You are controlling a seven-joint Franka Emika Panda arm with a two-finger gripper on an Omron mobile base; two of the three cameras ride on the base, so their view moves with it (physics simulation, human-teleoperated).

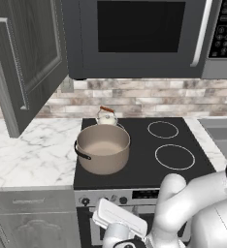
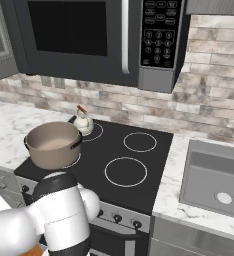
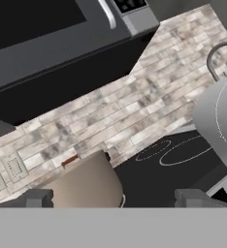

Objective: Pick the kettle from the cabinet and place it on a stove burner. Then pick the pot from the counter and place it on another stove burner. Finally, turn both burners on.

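The small cream kettle [image 1: 106,116] [image 2: 83,123] stands on the back-left stove burner of the black cooktop [image 1: 144,167]. The big taupe pot [image 1: 103,147] [image 2: 54,144] [image 3: 86,186] sits just in front of it on the front-left burner. The two right burners [image 1: 174,156] [image 2: 125,171] are bare. My gripper [image 3: 114,198] is low in front of the stove and looks up over the pot's rim. Its fingertips [image 3: 38,197] stand wide apart, open, with nothing held. The cabinet door [image 1: 25,60] hangs open at the left.
A black microwave [image 1: 139,36] hangs over the stove. Knobs [image 2: 117,218] line the stove's front panel. The marble counter [image 1: 33,150] lies to the left, and a steel sink [image 2: 214,175] to the right. A brick backsplash [image 3: 110,111] runs behind.
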